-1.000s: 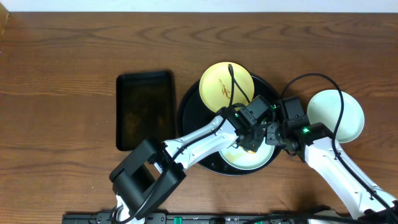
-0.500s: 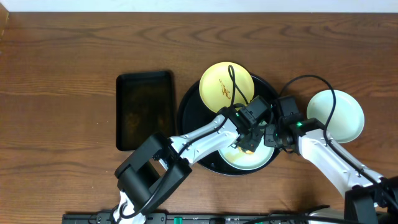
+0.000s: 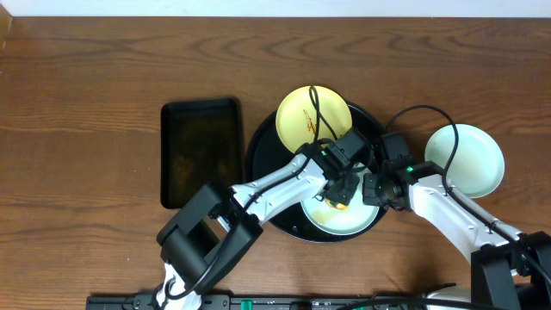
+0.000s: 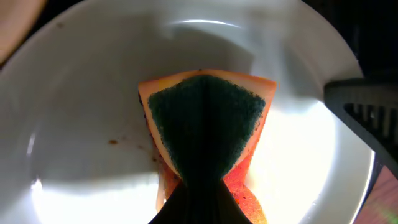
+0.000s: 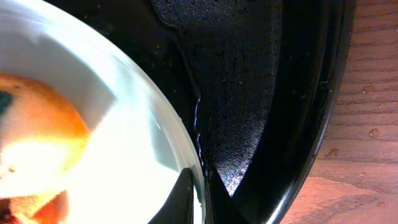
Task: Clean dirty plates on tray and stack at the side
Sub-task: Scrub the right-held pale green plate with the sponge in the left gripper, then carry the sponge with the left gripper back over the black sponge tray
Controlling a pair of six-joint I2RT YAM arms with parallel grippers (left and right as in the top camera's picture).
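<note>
Jaws on the left gripper (image 4: 199, 200) are pinched shut on the single sponge (image 4: 208, 118), which is orange with a dark green scouring face and fans out from the grip. The sponge is pressed into the hollow of a mint-white plate (image 4: 81, 93). Jaws on the right gripper (image 5: 200, 194) are clamped narrowly on that plate's rim, one finger inside the rim and one outside it, over the round tray (image 5: 249, 74).

Plates number three. The gripped plate lies on the near side of the round tray. It is glossy and pale, and the left wrist view shows a few small brown specks to the left of the sponge. The yellow plate (image 3: 312, 116) sits at the tray's far edge, overlapping the rim. It has a thin brown smear in its centre, and a black cable crosses above it. The third plate (image 3: 469, 159), also mint-white, rests on the wooden surface (image 3: 86, 86) to the right of the round tray and apart from it. From overhead its inside looks evenly pale.

Trays number two. The round tray is glossy black with a raised rim and much wider than any plate, and the right wrist view shows water beaded on it. A smaller black rectangular tray (image 3: 201, 152) lies just beside it on the left.

Both arms meet over the gripped plate, the left reaching in across the round tray and the right coming from the near right.
</note>
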